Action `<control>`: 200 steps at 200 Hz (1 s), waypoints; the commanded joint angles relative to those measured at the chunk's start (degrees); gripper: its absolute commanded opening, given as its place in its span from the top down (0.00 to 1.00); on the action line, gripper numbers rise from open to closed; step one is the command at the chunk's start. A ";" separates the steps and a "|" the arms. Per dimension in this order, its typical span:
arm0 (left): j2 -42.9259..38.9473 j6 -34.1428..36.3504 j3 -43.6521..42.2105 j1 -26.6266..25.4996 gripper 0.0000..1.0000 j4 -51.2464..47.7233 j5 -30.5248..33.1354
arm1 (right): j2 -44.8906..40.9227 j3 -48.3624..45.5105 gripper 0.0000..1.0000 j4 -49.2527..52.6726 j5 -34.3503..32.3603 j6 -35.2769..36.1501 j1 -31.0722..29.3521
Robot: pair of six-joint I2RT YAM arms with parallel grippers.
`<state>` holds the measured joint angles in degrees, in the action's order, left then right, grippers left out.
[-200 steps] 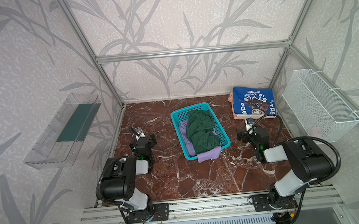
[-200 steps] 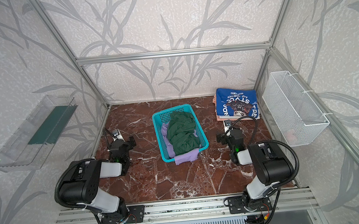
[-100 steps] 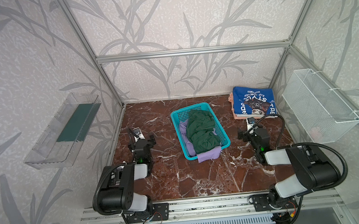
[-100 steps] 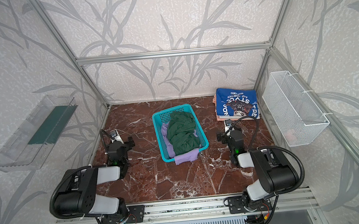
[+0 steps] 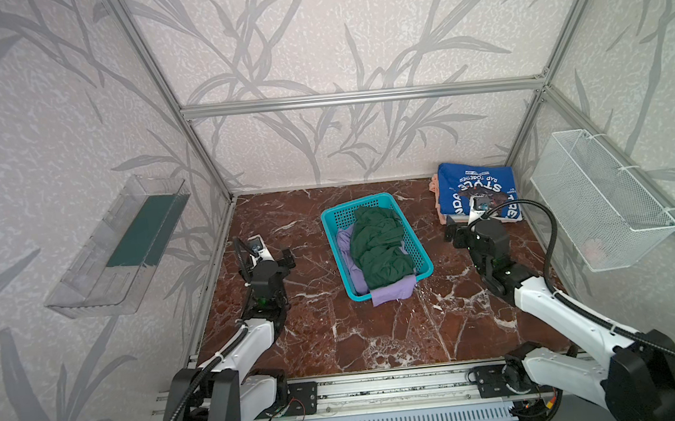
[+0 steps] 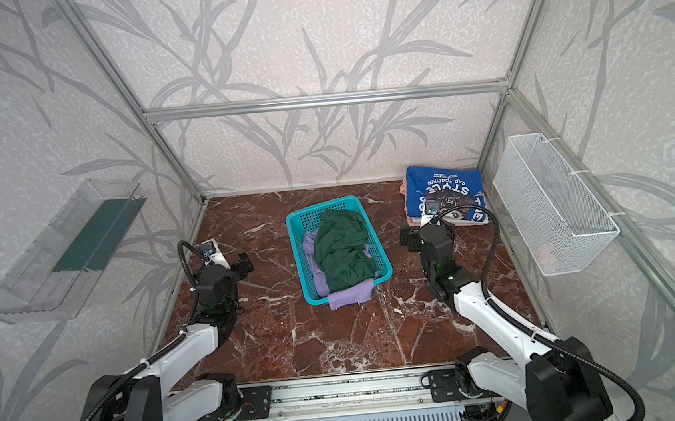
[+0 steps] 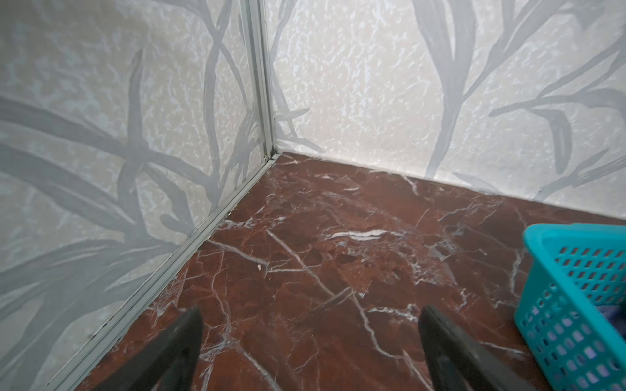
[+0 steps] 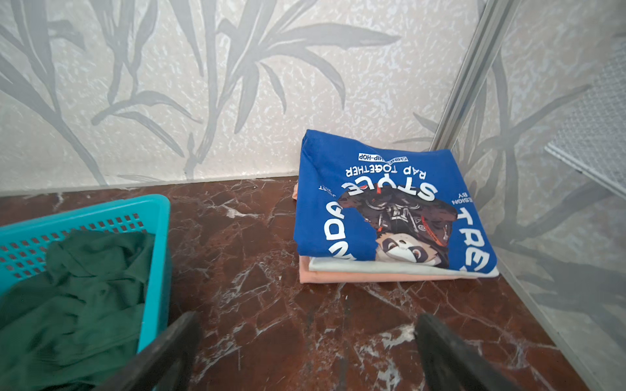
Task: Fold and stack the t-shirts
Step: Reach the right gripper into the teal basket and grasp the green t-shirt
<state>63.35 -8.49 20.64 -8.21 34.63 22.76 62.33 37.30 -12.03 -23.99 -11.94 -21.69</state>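
Note:
A crumpled dark green t-shirt [image 5: 376,245] [image 6: 343,248] [image 8: 74,298] lies on top in the turquoise basket [image 5: 332,241] [image 6: 296,240] [image 7: 576,291] at mid-table. Under it a lavender t-shirt [image 5: 393,294] [image 6: 349,298] spills over the basket's near rim. Folded in the back right corner, a royal blue printed t-shirt [image 5: 478,191] [image 6: 444,187] [image 8: 389,210] rests on a peach t-shirt [image 8: 372,277]. My left gripper [image 5: 269,259] [image 7: 310,315] stands open and empty left of the basket. My right gripper [image 5: 475,230] [image 8: 306,316] is open and empty between the basket and the folded stack.
A clear plastic shelf [image 5: 118,247] hangs on the left wall and a white wire basket [image 5: 602,201] on the right wall. Aluminium frame posts and patterned walls close in the red marble tabletop [image 5: 380,341].
Both arms have risen higher over the table, and the right gripper has edged toward the folded stack. Both jaws stay open. The shirts and the basket have not moved.

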 commanded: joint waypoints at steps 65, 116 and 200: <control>0.81 -12.50 9.52 -10.37 0.01 -19.57 -6.02 | 12.61 16.09 0.01 21.99 6.48 -11.43 -16.80; -0.10 -16.25 7.01 -12.09 0.01 -21.08 -9.97 | 28.71 27.18 0.01 27.03 13.88 -15.34 -19.67; -2.57 -17.12 3.96 -12.27 0.01 -21.61 -11.31 | 46.65 40.73 0.03 29.78 10.31 -16.27 -20.85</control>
<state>62.54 -24.25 25.12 -20.25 13.58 12.21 106.43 73.56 15.57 -11.42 -28.69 -42.39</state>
